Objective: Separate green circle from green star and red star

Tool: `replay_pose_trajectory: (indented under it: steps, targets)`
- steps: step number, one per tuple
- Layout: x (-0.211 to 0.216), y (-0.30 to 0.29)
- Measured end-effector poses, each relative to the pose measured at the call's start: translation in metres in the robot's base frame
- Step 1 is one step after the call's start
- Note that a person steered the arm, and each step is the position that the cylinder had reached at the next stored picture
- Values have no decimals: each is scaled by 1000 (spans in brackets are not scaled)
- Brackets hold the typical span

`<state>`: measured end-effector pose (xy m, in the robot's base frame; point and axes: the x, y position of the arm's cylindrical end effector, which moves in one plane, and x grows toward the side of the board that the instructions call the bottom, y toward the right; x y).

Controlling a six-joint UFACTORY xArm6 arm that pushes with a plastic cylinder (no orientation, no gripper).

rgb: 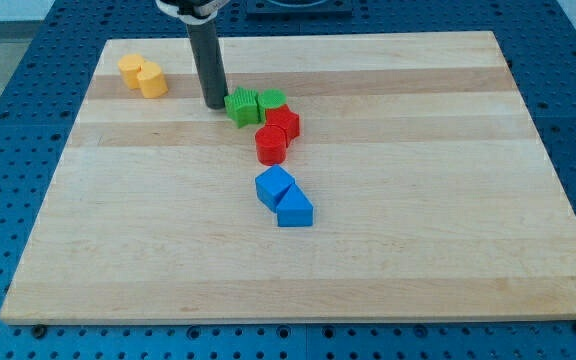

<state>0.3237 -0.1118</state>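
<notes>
Now, in the single camera view, the wooden board point(468, 250) is being shown lying across the frame, and my tip point(214, 104) is being held in the upper centre, pressed against or just beside the left edge of the green star point(241, 106). No pincer is being carried at all: only a straight dark rod is being used, so nothing is being held.

Just right of the green star, the green circle point(272, 99) is being crowded, touching it or nearly so, with the red star point(283, 123) directly below it. A red cylinder point(270, 146) is sitting under the red star, toward the lower left.

Further down, at the frame's centre, a blue cube point(273, 186) and a blue triangle point(295, 210) are being left alone, while a yellow block pair point(143, 77) is resting in the upper left.

A risk is being judged here: if a push is being driven rightward from this spot, the whole green-and-red cluster is likely being shoved together, so the circle is not being freed. A glancing contact could also be spinning the green star into the red star.
</notes>
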Motion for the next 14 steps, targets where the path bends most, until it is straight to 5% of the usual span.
replay_pose_trajectory:
  steps: [2, 6, 14]
  targets:
    - [-81, 32]
    - [-31, 115]
    - [2, 93]
